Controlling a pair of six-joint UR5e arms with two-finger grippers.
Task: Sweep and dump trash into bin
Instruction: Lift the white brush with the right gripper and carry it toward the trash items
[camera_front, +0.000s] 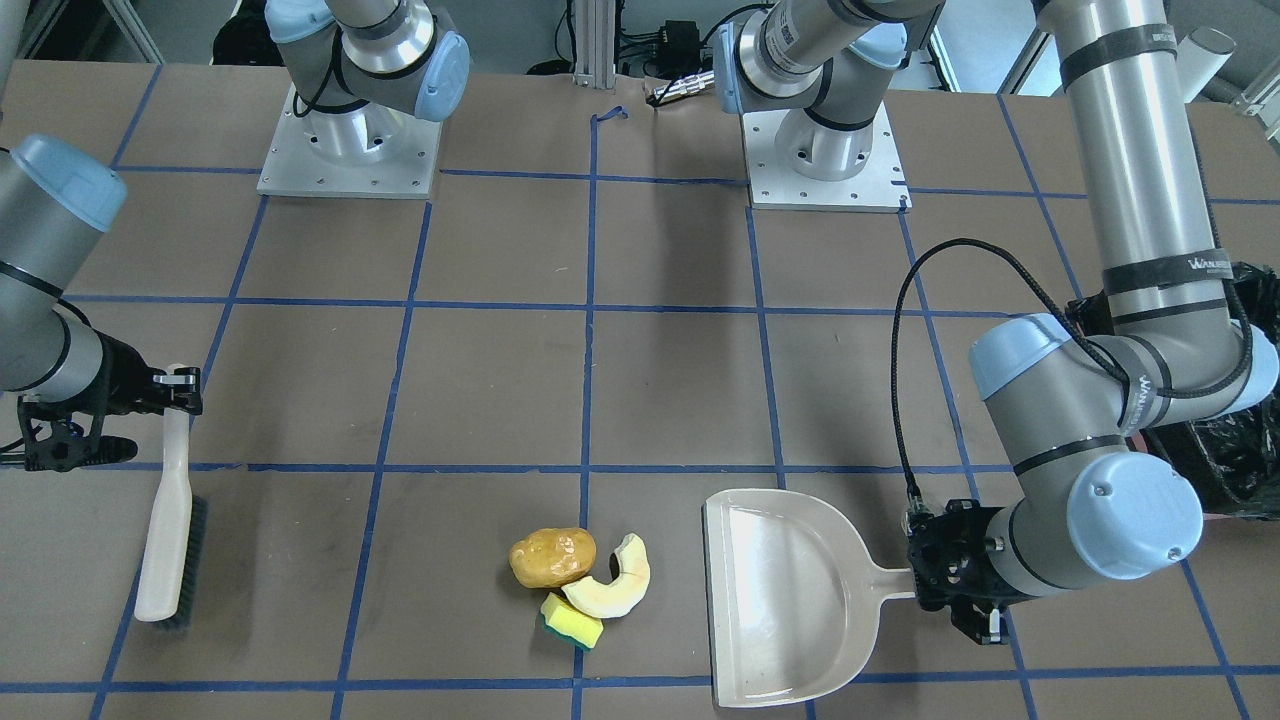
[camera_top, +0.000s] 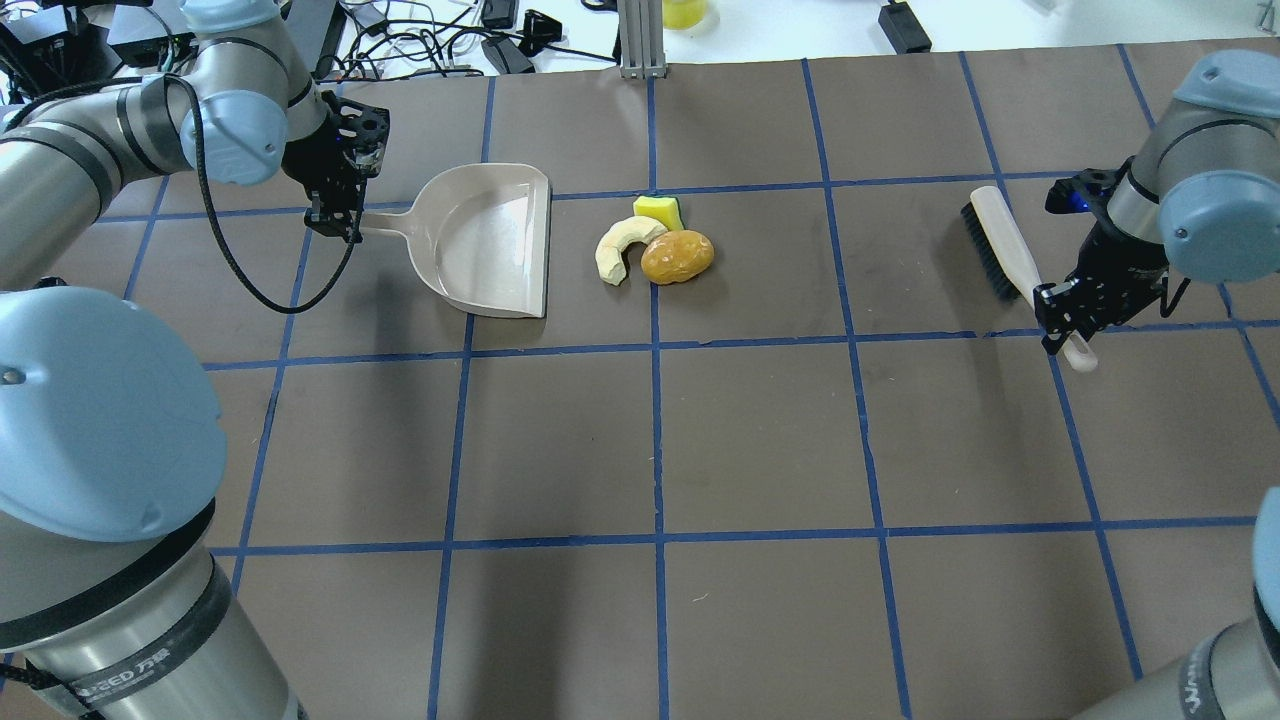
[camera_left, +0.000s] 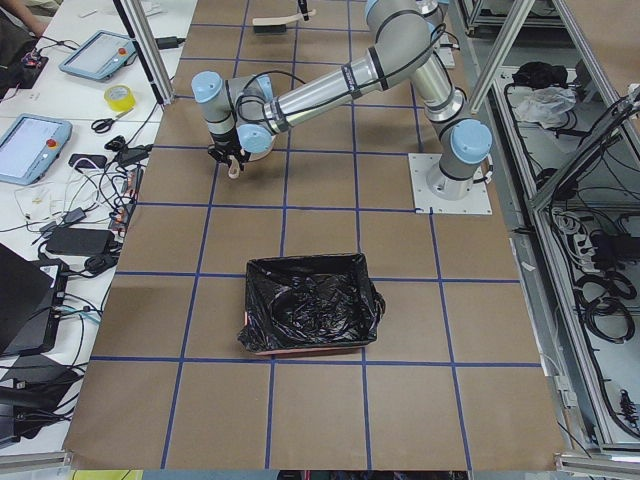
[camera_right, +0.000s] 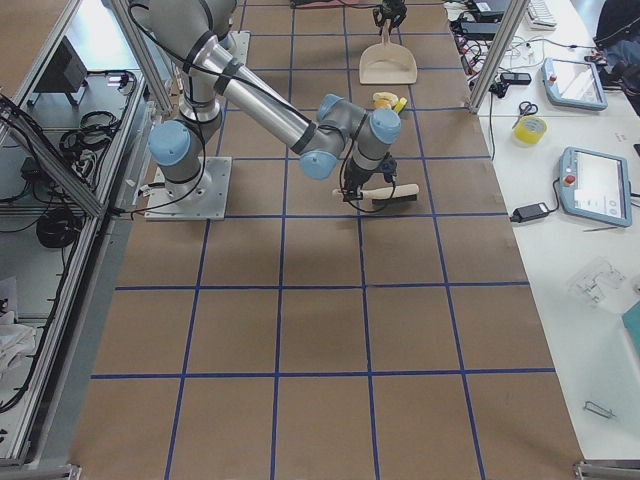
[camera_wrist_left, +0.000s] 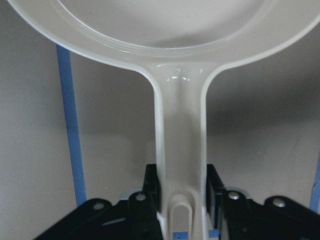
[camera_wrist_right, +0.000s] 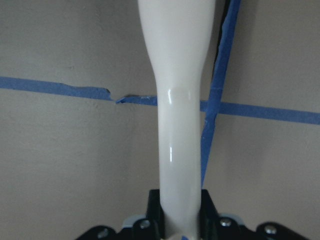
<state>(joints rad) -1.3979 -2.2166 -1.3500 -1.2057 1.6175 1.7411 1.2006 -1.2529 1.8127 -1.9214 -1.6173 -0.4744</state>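
Three trash bits, glossy golden-brown potato-like lump (camera_top: 677, 257), pale beige crescent slice (camera_top: 622, 247), yellow green-backed sponge (camera_top: 659, 210), touching each other, just off lip of beige plastic dustpan (camera_top: 490, 245). L gripper (camera_top: 345, 222) clamped on pan handle. R gripper (camera_top: 1062, 320) clamped on white-handled black-bristle brush (camera_top: 1003, 247), well beyond trash from pan. Well behind pan handle: black-bag-lined pink bin (camera_left: 308, 305). Best: keep lip flat, sweep low, start behind lump.

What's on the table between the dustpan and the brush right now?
In the overhead view, three trash pieces: a pale crescent slice, a yellow sponge and a golden-brown lump, clustered near the dustpan mouth. Toward the brush, bare table.
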